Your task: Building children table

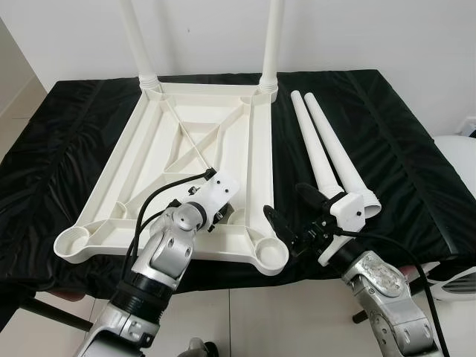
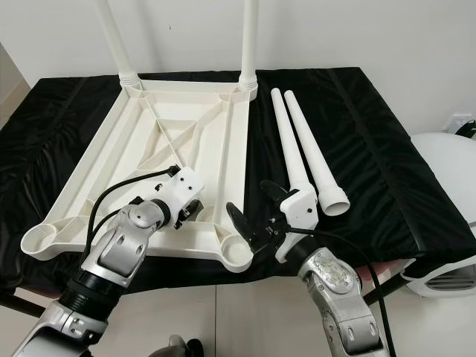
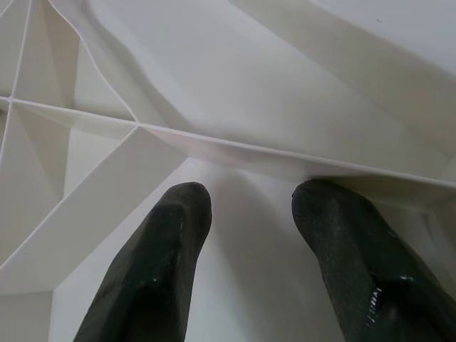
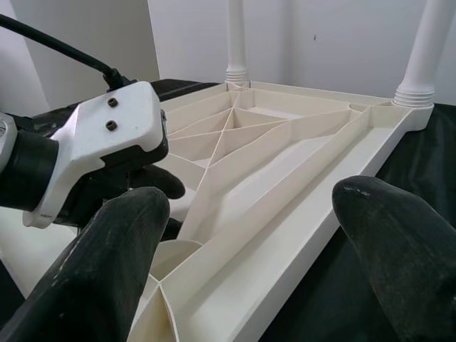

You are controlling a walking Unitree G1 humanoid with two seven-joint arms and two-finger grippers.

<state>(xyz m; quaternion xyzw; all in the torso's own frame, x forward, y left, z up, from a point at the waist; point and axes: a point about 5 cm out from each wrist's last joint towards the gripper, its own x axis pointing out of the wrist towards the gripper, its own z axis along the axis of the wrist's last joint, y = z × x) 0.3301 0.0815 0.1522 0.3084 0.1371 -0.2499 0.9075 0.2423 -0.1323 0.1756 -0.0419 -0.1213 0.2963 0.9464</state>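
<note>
On the upturned tabletop [image 1: 186, 149], left tool [image 3: 249, 206] rests apart; right tool [image 1: 294, 216] apart.

A black cloth [image 1: 387, 149] lies spread and wrinkled, its near edge hanging over a pale tiled floor [image 1: 260, 320]. A plain white wall [image 1: 357, 37] rises behind the cloth's far edge. Beyond the cloth's right edge stands a rounded white appliance [image 2: 442, 160] (what kind cannot be told), with a vented white part [image 2: 446, 279] below that near right corner.
</note>
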